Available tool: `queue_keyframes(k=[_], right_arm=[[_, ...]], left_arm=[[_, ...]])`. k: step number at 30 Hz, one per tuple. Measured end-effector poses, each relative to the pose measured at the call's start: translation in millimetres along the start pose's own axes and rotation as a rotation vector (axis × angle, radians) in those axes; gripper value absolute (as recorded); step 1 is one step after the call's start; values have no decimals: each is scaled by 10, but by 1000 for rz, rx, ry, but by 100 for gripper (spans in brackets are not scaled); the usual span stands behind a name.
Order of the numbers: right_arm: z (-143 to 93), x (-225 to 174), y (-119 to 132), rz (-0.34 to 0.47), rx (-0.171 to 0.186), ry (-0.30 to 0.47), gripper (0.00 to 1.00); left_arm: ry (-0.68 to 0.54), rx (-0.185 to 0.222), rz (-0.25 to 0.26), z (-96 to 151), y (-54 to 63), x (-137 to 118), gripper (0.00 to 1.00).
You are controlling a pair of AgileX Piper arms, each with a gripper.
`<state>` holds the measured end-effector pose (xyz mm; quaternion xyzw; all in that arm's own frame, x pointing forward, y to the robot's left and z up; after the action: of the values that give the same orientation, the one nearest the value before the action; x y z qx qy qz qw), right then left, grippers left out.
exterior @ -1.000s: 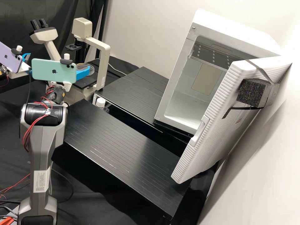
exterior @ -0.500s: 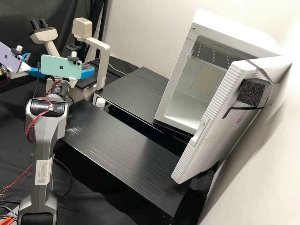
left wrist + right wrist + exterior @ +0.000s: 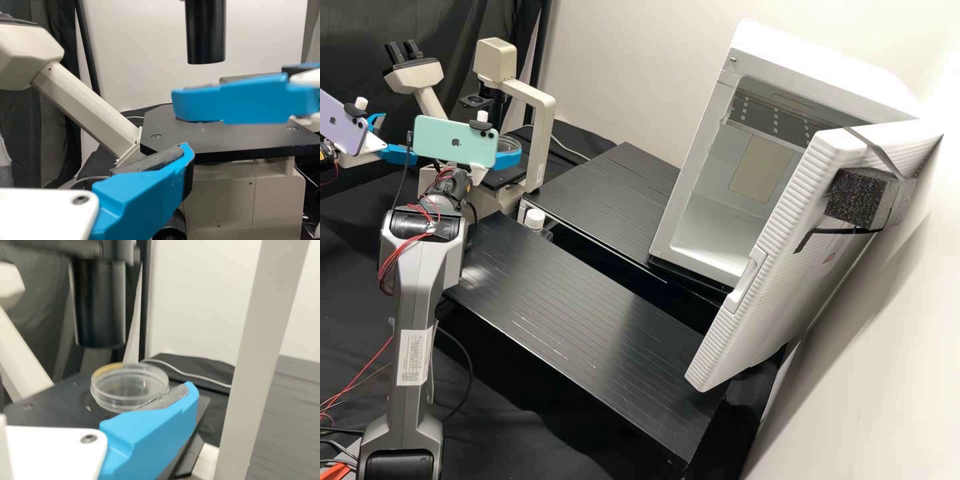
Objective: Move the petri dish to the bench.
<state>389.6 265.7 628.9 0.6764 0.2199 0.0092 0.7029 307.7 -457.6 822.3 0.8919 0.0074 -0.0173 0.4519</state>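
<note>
Pale wall (image 3: 620, 60) stands behind everything, with black cloth (image 3: 360, 260) spread below and nearer than both grippers. Well off to the right of both pairs of jaws is a white cabinet (image 3: 693, 220), its ribbed door (image 3: 780, 267) swung open. Between it and the right jaws lie two slatted black platforms, the near one (image 3: 587, 327) and the far one (image 3: 607, 200). An inverted microscope (image 3: 539, 127) is right at the right jaws: its black stage (image 3: 240, 142) lies beneath them, its black condenser tube (image 3: 100, 305) rises above them, and its beige pillar stands just beside them on the right. A green phone (image 3: 455, 141) is mounted on the nearer side of the right gripper (image 3: 509, 155), a purple phone (image 3: 343, 127) on the left gripper (image 3: 399, 155).

The left jaws stand wide apart with nothing between them, off to the left of the stage. The right jaws are also spread, around the petri dish (image 3: 125, 392), a clear round one over the stage. One pad (image 3: 167, 399) overlaps the dish's edge in the right wrist view; whether it touches, I cannot tell, nor can I make out a firm hold. A white-capped bottle (image 3: 535, 219) is near the right jaws, lower down beside the platforms.
</note>
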Motion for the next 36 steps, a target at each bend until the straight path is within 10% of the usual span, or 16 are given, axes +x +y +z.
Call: queue_keyframes(k=[12,30,36], right_arm=[[24,162,-62,1,-13,-23,100],[81,316,-114,27,100,-76,100],[119,397,-170,42,30,-103,100]], left_arm=[[0,0,0,0,0,0,100],[0,0,0,0,0,0,100],[0,0,0,0,0,0,100]])
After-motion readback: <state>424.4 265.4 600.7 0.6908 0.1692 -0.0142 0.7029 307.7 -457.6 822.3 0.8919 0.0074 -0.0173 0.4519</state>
